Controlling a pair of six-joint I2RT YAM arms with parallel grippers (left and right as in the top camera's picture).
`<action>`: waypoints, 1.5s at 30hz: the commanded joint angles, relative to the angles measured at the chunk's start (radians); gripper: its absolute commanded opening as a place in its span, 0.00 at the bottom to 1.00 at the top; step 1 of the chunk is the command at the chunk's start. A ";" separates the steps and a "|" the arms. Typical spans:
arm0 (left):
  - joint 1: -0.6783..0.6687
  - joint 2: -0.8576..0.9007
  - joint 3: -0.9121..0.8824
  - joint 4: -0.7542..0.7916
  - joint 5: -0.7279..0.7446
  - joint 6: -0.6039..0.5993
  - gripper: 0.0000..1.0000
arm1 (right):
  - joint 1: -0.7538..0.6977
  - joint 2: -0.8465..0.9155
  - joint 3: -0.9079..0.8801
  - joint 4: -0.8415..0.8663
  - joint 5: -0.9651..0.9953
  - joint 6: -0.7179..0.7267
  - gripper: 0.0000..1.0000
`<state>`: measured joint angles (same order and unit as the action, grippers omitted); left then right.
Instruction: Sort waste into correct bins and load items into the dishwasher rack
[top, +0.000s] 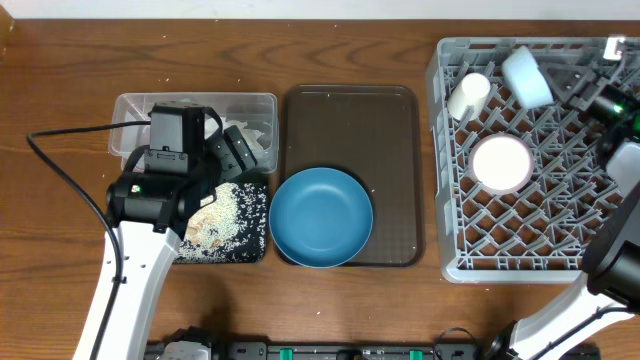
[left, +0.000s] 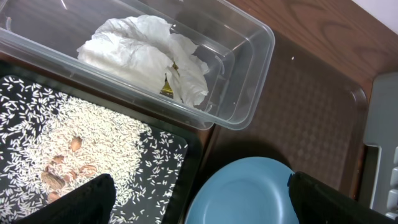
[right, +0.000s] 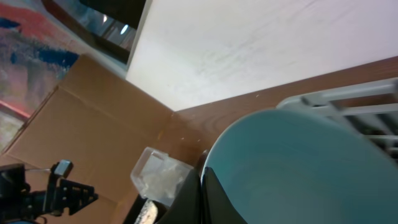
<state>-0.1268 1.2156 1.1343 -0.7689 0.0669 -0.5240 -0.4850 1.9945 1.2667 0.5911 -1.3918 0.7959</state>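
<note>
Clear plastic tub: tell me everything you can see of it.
The clear plastic tub is a rectangular, see-through bin with rounded corners and a flared rim, standing upright on the wooden table. It holds crumpled white tissue with a yellow-green wrapper tucked in. Its long side runs along the black tray of rice; the brown serving tray lies beside its end.

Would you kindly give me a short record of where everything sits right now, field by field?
Clear tub: holds crumpled tissue
Black tray: holds rice
Blue bowl: on brown serving tray
Rack: holds white cup, pink-rimmed bowl
Left hand: open, empty, above black tray and blue bowl
Right hand: shut, holding light-blue bowl
</note>
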 joint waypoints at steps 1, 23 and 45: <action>0.003 -0.007 0.022 0.000 -0.019 0.002 0.91 | 0.035 0.005 0.003 0.004 0.036 0.042 0.01; 0.003 -0.007 0.022 0.000 -0.019 0.002 0.91 | 0.114 0.004 0.003 0.312 0.017 0.342 0.10; 0.003 -0.007 0.022 0.000 -0.019 0.002 0.91 | 0.172 -0.005 0.009 0.100 0.484 0.148 0.24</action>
<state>-0.1268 1.2156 1.1343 -0.7692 0.0669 -0.5240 -0.3183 1.9942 1.2671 0.7506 -1.0458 1.1465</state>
